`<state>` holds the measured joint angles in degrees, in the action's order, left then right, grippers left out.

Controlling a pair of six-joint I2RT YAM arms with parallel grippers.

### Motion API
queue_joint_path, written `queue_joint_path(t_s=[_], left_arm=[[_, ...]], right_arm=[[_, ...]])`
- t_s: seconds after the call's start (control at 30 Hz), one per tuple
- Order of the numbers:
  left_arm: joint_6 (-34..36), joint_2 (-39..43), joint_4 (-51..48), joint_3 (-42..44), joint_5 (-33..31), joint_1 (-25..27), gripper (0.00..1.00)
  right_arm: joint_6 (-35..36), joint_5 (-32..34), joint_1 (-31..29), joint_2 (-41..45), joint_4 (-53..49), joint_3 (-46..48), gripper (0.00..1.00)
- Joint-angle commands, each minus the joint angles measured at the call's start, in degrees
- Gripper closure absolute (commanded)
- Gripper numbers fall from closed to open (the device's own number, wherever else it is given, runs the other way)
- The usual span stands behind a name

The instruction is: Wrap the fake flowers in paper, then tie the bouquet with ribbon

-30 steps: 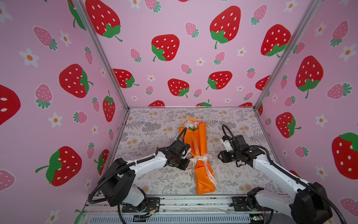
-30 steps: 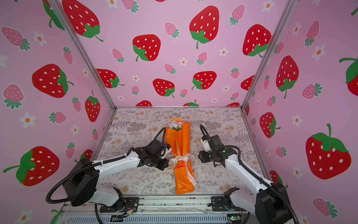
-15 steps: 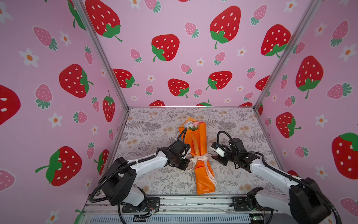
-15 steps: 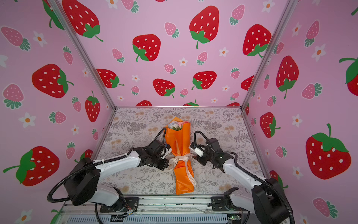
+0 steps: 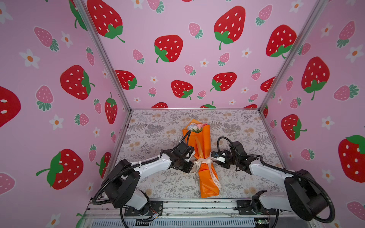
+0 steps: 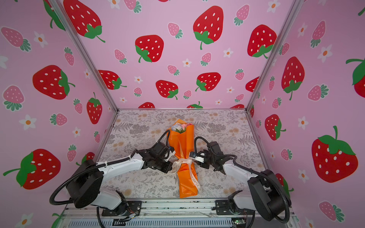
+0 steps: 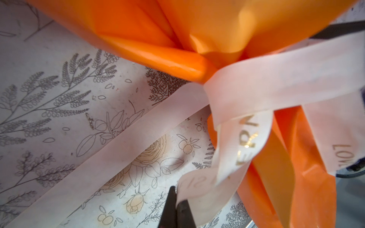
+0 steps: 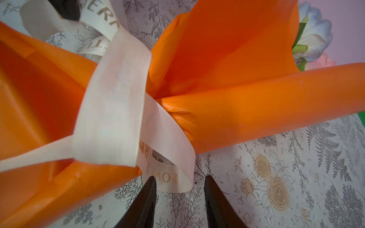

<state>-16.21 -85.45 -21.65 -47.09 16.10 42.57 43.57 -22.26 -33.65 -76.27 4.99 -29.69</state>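
The bouquet (image 5: 203,146) lies flat near the middle of the worktop (image 5: 158,128). Its long axis runs from the far edge to the near edge, with the flower heads toward the far edge and the orange paper tail toward the near one. A cream ribbon (image 5: 204,160) crosses its narrow waist at right angles to that axis, and the two arms face each other across that band.

The left hand (image 5: 190,167) sits just beside the waist, on the side of the worktop's left edge. Its jaws are together, clamped on a lettered stretch of the ribbon.

The right hand (image 8: 180,177) meets the waist from the opposite side with its jaws apart. In the right wrist view a ribbon loop hangs just ahead of its fingertips, nearer one finger than the other, and no pinch on it can be made out.

The coming move seems to turn on that loop. It lies straight ahead of the right hand, on the line across the bouquet, so the right arm is the nearer one. A short advance and a closing of the jaws would likely take it, with the left hand's hold giving the opposing pull.
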Motion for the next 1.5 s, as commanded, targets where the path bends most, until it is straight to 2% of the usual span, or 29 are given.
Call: queue_joint_path(t_s=[0.0,0.1,0.4,0.47,0.5,0.63,0.73,0.9,1.0,1.1,1.17,1.27,1.33,1.47], left_arm=[[0.5,0.6,-0.4,-1.8,1.0,-0.1,1.00],[0.3,0.9,0.1,-1.4,1.3,-0.2,1.00],[0.6,0.7,-0.4,-1.6,1.3,-0.2,1.00],[0.7,0.7,-0.4,-1.5,1.3,-0.1,1.00],[0.7,0.7,-0.4,-1.5,1.3,-0.1,1.00],[0.7,0.5,-0.6,-1.8,1.3,-0.1,1.00],[0.6,0.7,-0.5,-1.7,1.3,-0.1,1.00],[0.6,0.5,-0.5,-1.6,1.4,-0.1,1.00],[0.5,0.3,-0.5,-1.8,1.4,-0.1,1.00],[0.4,0.3,-0.5,-1.9,1.3,-0.1,1.00],[0.4,0.4,-0.7,-1.8,1.0,-0.2,1.00],[0.5,0.8,-1.2,-1.7,0.2,-0.2,1.00],[0.9,1.1,-1.7,-1.5,-0.3,-0.2,1.00],[2.7,1.0,-4.1,-2.0,-1.2,-0.2,1.00]], right_arm=[[4.1,0.1,-0.7,-1.5,0.9,-1.1,0.58],[3.9,0.4,-1.1,-2.4,3.9,-0.4,0.60],[2.8,3.6,-2.7,-4.4,4.3,-1.3,0.70],[2.7,4.6,-2.7,-3.8,4.8,-1.0,0.81],[2.2,4.9,-2.7,-3.6,5.7,-0.7,0.82],[0.3,5.3,-2.7,-4.2,6.9,-1.1,0.83],[-0.1,4.0,-2.7,-4.5,6.5,-1.3,0.73],[0.2,3.1,-2.7,-5.5,7.6,-1.6,0.70],[-0.2,1.3,-2.7,-6.5,8.3,-2.1,0.75],[-1.8,3.4,-2.9,-6.8,8.9,-2.3,0.85],[-4.2,5.5,-2.9,-5.6,9.8,-1.8,0.93],[-10.9,8.5,-2.9,-3.0,9.0,-1.6,1.00],[-17.4,11.6,-2.9,-1.6,7.8,-1.8,1.00],[-29.2,17.1,-2.9,-0.4,-1.1,-5.5,1.00]])
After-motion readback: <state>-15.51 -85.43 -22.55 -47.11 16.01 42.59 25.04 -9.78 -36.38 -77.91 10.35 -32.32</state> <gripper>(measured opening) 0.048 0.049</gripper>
